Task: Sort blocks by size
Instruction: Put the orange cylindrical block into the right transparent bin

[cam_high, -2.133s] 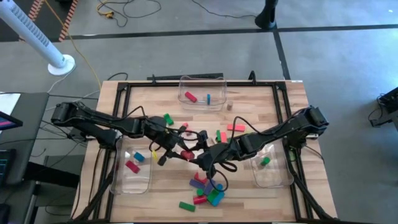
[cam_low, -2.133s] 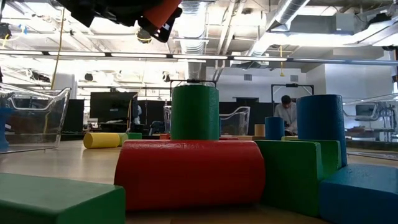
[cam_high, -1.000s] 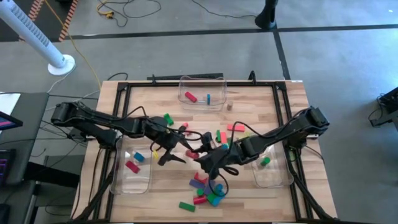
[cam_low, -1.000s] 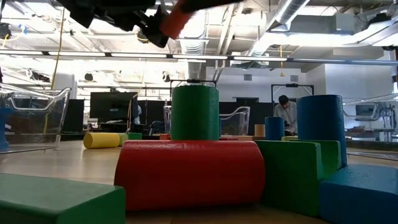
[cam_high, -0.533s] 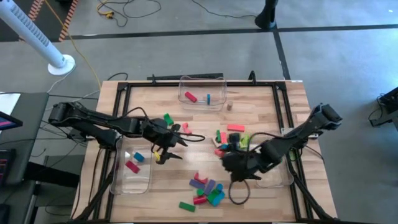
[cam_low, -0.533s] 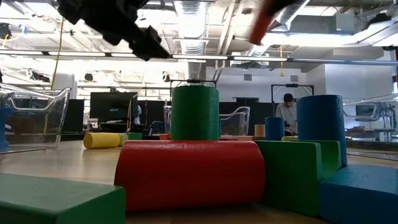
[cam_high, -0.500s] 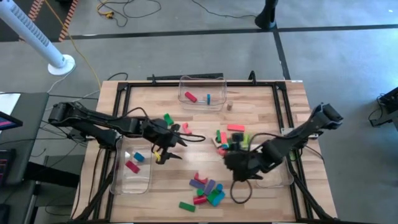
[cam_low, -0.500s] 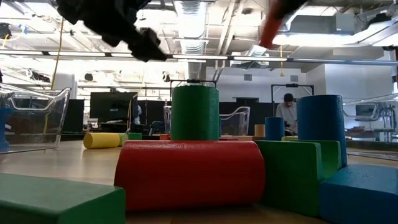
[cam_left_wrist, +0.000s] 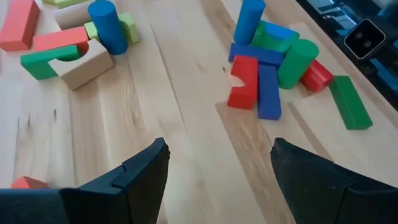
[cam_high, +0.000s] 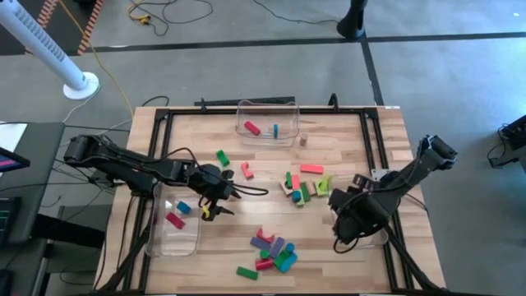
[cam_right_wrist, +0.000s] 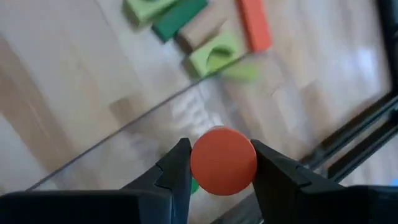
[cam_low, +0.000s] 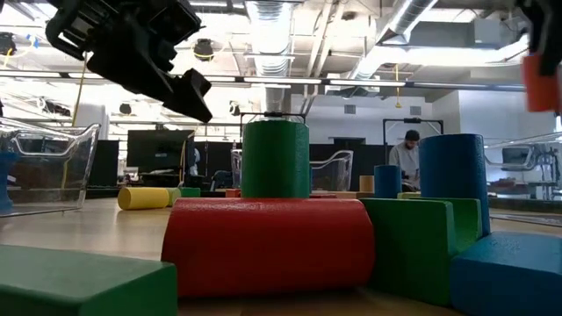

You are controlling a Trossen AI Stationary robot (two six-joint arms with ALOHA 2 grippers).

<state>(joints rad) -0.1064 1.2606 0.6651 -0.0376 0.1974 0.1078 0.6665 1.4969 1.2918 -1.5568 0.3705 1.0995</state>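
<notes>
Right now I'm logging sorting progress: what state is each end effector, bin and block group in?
Left end effector: open, empty.
Right end effector: shut on red cylinder, over right bin.
Left bin: holds blocks.
Far bin: holds blocks.
Near pile: unsorted.

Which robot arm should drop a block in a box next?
Probably the right. Its hand already grips a red block and hangs over the clear bin at the table's right side. The left hand is open, holding nothing, above bare wood.
</notes>
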